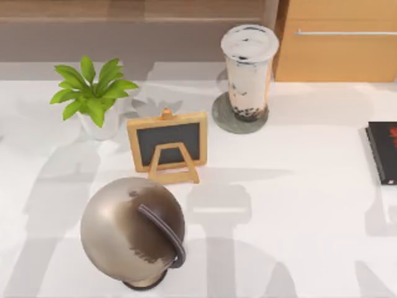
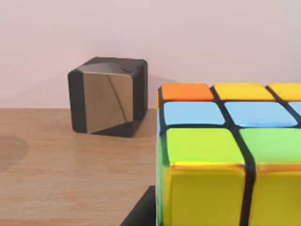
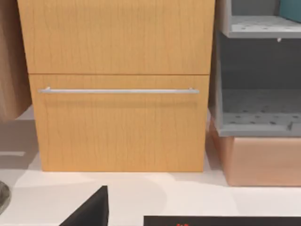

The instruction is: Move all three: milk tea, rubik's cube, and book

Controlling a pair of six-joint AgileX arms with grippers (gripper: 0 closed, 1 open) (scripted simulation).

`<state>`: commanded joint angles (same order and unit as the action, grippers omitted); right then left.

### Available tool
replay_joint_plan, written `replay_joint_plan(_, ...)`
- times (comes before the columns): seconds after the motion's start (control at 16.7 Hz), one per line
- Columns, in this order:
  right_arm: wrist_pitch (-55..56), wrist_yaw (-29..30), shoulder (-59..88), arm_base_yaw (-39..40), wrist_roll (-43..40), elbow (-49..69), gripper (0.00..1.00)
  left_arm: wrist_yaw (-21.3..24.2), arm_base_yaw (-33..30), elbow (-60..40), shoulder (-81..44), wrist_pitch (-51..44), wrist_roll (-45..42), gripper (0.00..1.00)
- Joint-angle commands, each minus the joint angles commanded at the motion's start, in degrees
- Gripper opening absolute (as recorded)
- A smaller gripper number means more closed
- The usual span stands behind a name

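You have the rubik's cube [image 2: 225,155] right up against the left wrist camera, over a wooden surface with a dark mirrored cube [image 2: 107,96] behind it near a pale wall; whether the left fingers clamp it or stand apart I cannot tell. The milk tea [image 1: 248,71] stands upright on a grey round coaster [image 1: 223,121] at the back of the white table [image 1: 298,205], right of the small chalkboard [image 1: 167,144] and the potted plant [image 1: 93,96]; a black book [image 1: 383,152] lies at the table's right edge. The right wrist camera faces a wooden drawer [image 3: 117,122] beside a grey shelf [image 3: 258,117]; its fingers I cannot judge either. The cube step looks in hand; next, you need a steady upright grasp on the cup.
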<state>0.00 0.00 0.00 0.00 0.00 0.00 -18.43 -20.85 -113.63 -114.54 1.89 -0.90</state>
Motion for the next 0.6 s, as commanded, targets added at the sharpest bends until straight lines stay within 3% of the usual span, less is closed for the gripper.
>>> replay_joint_plan(0.3,0.0,0.0,0.0,0.0,0.0,0.0,1.0,0.0,0.1,-0.1,-0.4,-0.3,0.0,0.0)
replay_joint_plan(0.6,0.0,0.0,0.0,0.0,0.0,0.0,1.0,0.0,0.1,-0.1,-0.4,-0.3,0.0,0.38)
